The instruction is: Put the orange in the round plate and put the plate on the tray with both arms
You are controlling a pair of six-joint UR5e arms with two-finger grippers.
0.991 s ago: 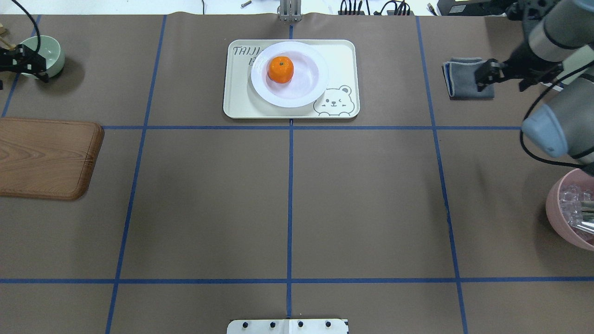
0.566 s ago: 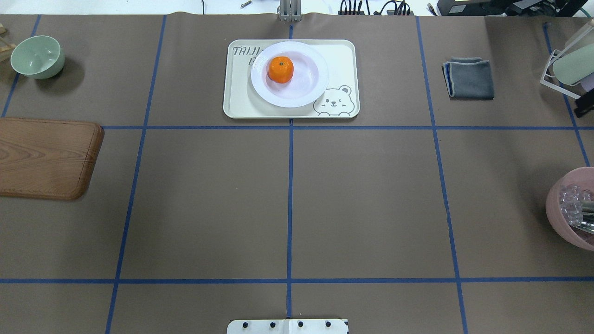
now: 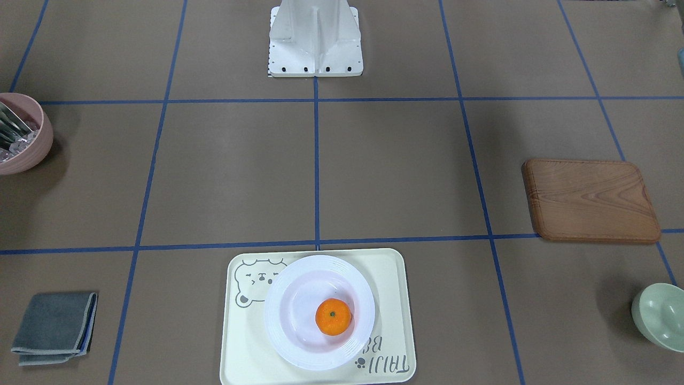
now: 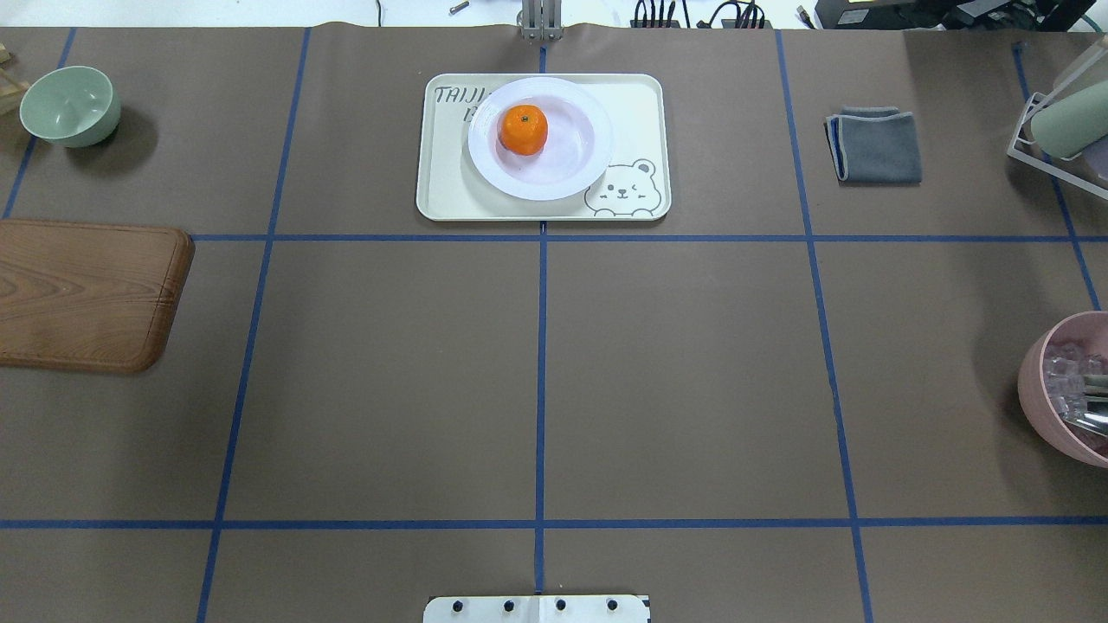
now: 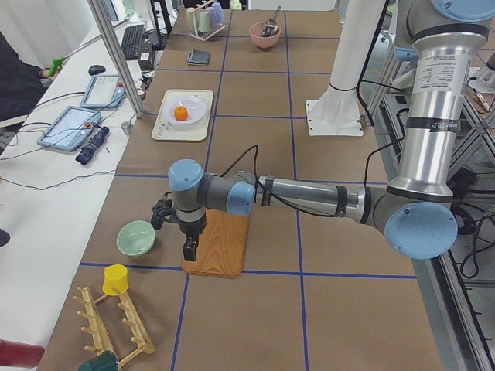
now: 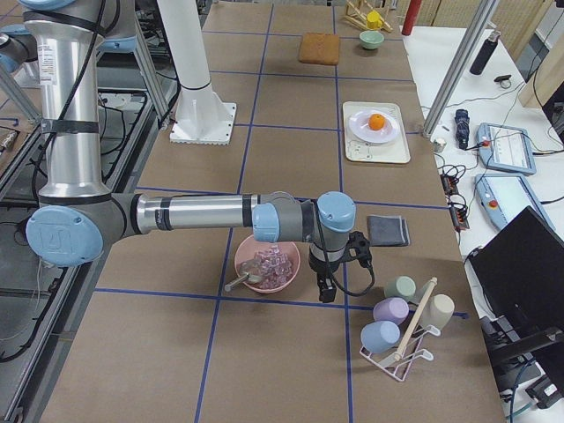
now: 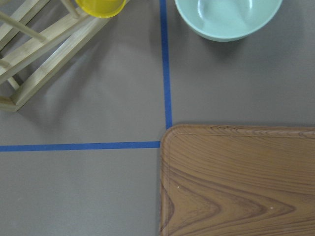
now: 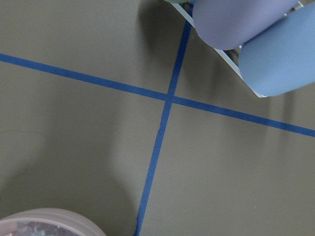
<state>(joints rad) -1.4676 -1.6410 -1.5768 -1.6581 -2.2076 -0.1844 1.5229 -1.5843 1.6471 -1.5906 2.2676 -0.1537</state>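
The orange [image 4: 523,129] sits in the round plate [image 4: 571,177], which rests on the tray [image 4: 645,104]. Judge placement complete; keep both arms parked well apart. Whether the left gripper [image 5: 188,251] and right gripper [image 6: 325,288] are open cannot be told.

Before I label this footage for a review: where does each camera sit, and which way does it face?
Front-facing: across the table, looking steeply down at the tray; only the robot's base.
Overhead: behind the robot, facing forward; no arm.
Left side: table's end; the left gripper over the wooden board.
Right side: opposite end; the right gripper beside the pink bowl.
Left wrist: straight down, board corner.
Right wrist: straight down, tape cross.
Four fixed views share the orange on the plate.
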